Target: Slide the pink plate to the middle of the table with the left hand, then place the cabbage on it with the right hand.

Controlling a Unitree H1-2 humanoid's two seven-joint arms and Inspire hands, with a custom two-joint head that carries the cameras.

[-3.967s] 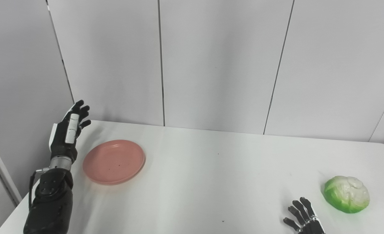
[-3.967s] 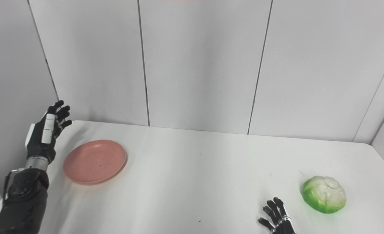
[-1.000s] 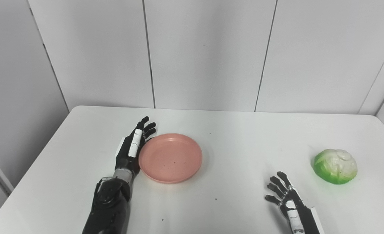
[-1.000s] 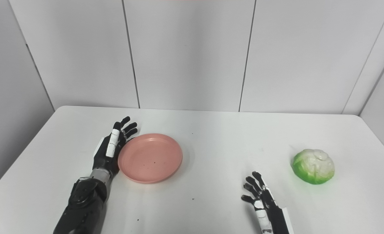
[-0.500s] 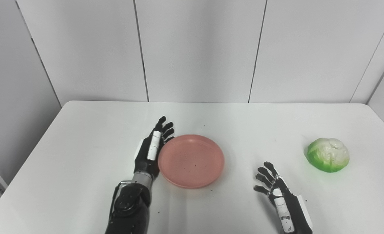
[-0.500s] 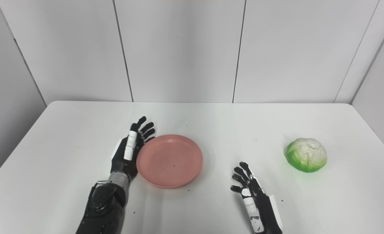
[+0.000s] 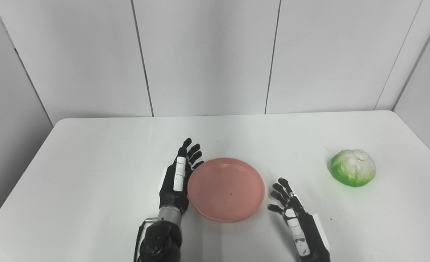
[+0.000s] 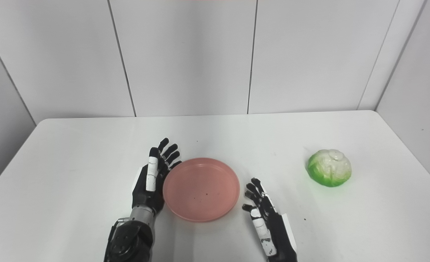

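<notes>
The pink plate [image 7: 226, 188] lies flat near the middle of the white table [image 7: 91, 153], toward its front. My left hand [image 7: 177, 179] stands on edge against the plate's left rim, open, fingers straight and pointing away from me. My right hand [image 7: 294, 214] is open just right of the plate, fingers spread, holding nothing. The green and white cabbage [image 7: 353, 167] sits on the table to the right, well apart from my right hand and the plate. The same plate [image 8: 201, 188] and cabbage [image 8: 329, 167] show in the right eye view.
Grey wall panels [image 7: 207, 54] rise right behind the table's far edge. The table's right edge [image 7: 424, 145] runs well clear of the cabbage. A few dark specks dot the tabletop and the plate.
The camera has turned right. The left hand has pushed the plate from the table's left side toward the middle. The right hand has come further into view, closer to the plate.
</notes>
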